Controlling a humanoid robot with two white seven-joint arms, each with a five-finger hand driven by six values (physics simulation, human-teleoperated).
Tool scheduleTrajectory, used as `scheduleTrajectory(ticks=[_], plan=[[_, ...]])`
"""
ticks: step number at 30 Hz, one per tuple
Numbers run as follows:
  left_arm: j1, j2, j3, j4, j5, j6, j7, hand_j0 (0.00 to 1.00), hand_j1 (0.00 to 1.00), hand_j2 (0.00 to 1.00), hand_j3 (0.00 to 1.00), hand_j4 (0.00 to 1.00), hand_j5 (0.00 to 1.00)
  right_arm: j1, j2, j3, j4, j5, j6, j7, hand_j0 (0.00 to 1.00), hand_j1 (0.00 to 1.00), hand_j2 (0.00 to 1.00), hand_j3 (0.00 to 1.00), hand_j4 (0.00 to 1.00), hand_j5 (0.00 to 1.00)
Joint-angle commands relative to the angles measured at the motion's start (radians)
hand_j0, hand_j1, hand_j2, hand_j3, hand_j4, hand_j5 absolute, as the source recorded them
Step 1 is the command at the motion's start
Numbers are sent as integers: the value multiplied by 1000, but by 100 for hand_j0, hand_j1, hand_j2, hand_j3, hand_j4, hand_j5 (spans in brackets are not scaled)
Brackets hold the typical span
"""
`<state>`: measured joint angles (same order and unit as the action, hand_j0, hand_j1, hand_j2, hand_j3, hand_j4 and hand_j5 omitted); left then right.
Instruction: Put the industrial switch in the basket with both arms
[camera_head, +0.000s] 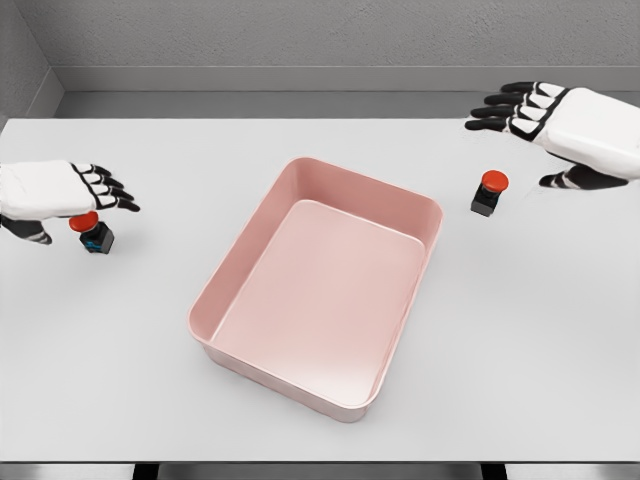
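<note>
A pink rectangular basket (245, 255) sits in the middle of the white table, with nothing inside. One industrial switch (489, 193), black with a red round button, stands to the right of the basket. A second switch (94, 233) stands at the far left, partly hidden under my left hand (95, 190). That hand hovers just above it with fingers spread and holds nothing. My right hand (530, 115) hangs above and to the right of the right switch, fingers extended, thumb lowered, apart from the switch.
The table's (320, 430) front edge runs along the bottom of the view. A grey wall stands behind its far edge.
</note>
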<state>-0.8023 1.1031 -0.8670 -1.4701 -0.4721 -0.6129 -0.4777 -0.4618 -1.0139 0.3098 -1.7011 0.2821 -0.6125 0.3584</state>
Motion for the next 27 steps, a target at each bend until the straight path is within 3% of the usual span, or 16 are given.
scheduleTrajectory(ticks=[1,3,5,8,12,15,17,24,27], plan=[[0,-51,-17,50,-25,2,-12,100,100,100,100,100,100,2,18,-34,37,14,2,69,100,100,100,100,100,100],[0,-60,-44,48,-37,2,-12,100,100,100,100,100,100,3,26,-32,37,15,2,106,100,100,100,100,100,100],[-2,-60,-44,51,-48,2,-10,100,100,100,100,100,100,26,28,-32,46,100,2,108,100,100,100,100,100,100],[-2,-60,-44,51,-48,2,-7,96,96,96,96,96,96,38,41,-31,109,106,2,109,100,100,100,100,100,100],[-2,-58,-44,51,-62,59,-7,95,95,95,95,95,95,35,51,-20,113,108,2,134,100,100,100,100,100,100],[-2,-60,-44,51,-86,62,-6,91,91,91,91,91,91,14,93,-6,113,144,2,134,100,100,100,100,100,100],[-2,-60,-44,51,-86,64,-6,91,91,91,91,91,91,-34,106,61,117,163,2,134,100,100,100,100,100,100],[-3,-69,-46,80,-108,97,-1,90,90,90,90,90,90,-75,158,95,207,215,2,148,100,100,100,100,100,100],[-2,-75,-56,80,-111,97,-1,83,83,83,83,83,83,-84,170,95,212,216,2,148,100,100,100,100,100,100]])
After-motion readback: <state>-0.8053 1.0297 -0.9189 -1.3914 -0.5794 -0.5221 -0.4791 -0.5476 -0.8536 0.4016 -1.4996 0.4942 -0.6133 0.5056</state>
